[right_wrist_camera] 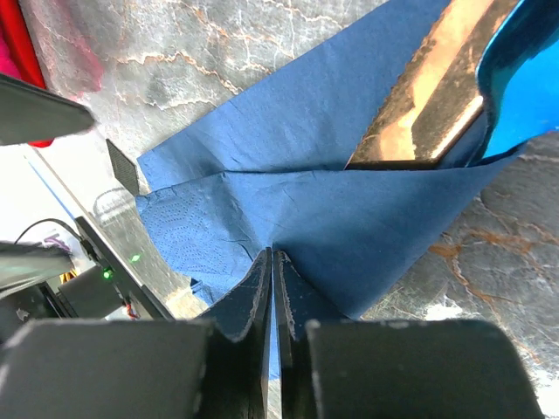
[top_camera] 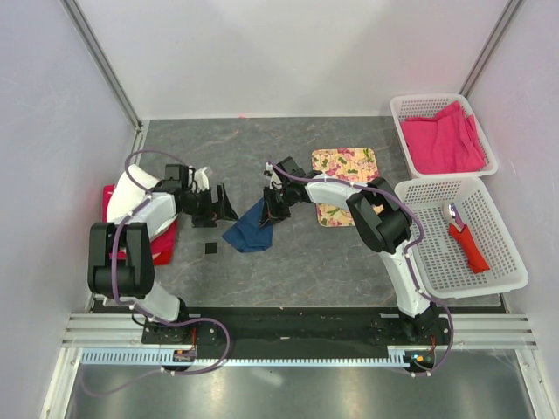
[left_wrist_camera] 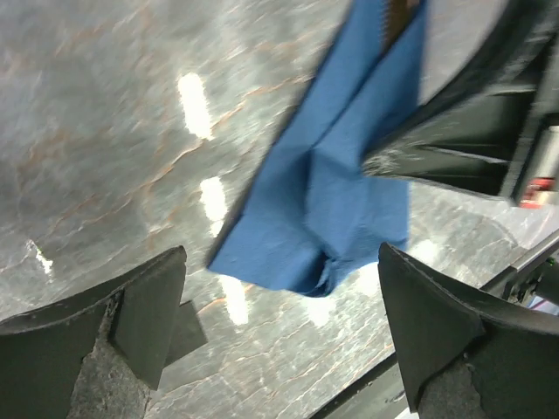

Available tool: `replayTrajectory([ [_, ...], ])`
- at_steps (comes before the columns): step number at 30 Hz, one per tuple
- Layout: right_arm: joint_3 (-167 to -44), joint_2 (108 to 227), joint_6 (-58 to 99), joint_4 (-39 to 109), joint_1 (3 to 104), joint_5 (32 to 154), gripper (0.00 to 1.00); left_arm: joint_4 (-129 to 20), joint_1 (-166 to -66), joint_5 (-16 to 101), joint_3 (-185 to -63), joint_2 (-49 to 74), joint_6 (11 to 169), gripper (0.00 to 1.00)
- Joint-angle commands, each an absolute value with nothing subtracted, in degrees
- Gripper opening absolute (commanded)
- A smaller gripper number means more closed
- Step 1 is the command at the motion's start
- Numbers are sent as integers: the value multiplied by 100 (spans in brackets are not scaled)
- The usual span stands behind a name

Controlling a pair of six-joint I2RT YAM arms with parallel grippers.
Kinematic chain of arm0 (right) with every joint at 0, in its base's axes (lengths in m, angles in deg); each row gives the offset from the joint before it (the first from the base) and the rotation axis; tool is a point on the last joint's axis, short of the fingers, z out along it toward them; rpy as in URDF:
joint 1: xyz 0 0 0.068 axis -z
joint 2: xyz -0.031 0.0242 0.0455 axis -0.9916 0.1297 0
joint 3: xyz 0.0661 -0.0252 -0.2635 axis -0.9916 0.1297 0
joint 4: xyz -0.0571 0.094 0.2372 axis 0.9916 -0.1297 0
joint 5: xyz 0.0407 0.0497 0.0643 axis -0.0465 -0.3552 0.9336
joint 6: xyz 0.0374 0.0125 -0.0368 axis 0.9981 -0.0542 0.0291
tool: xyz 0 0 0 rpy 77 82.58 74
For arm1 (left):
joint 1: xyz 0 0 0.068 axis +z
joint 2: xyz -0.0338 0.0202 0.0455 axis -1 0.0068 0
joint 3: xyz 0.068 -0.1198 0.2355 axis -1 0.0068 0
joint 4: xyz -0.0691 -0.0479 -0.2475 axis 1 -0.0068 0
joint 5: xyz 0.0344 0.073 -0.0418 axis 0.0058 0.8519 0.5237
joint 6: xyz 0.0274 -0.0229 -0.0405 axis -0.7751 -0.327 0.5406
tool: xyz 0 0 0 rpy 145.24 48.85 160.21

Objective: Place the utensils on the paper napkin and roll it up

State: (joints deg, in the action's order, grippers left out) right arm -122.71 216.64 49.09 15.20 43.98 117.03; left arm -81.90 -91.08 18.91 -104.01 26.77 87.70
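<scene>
The dark blue paper napkin (top_camera: 248,230) lies crumpled on the grey table between the arms. It also shows in the left wrist view (left_wrist_camera: 325,199) and the right wrist view (right_wrist_camera: 288,148). My right gripper (right_wrist_camera: 272,258) is shut on a raised fold of it; in the top view this gripper (top_camera: 269,209) is at the napkin's upper right corner. A bright-blue glossy utensil (right_wrist_camera: 519,70) and a shiny bronze-looking strip (right_wrist_camera: 424,98) rest in the napkin's fold. My left gripper (top_camera: 222,206) is open and empty just left of the napkin (left_wrist_camera: 279,325).
A floral mat (top_camera: 346,162) lies behind the right arm. A white basket (top_camera: 437,229) holds a red-handled tool (top_camera: 466,241); another basket (top_camera: 403,108) holds pink cloth (top_camera: 444,140). A red item (top_camera: 162,244) sits under the left arm. A small black square (top_camera: 211,250) lies near the napkin.
</scene>
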Motion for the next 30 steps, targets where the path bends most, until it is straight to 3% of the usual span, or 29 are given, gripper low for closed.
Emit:
replayTrajectory([
  [1, -12060, 22011, 4833, 1269, 4431, 11233, 9, -8305, -9049, 1950, -10241, 2923, 8861, 97],
  [19, -12042, 22134, 4999, 1260, 4467, 11224, 8, -7926, -9497, 1107, -10557, 3908, 9064, 67],
  [30, -12042, 22160, 5026, 1260, 4475, 11242, 7, -7495, -9515, 464, -10302, 3276, 9292, 58],
])
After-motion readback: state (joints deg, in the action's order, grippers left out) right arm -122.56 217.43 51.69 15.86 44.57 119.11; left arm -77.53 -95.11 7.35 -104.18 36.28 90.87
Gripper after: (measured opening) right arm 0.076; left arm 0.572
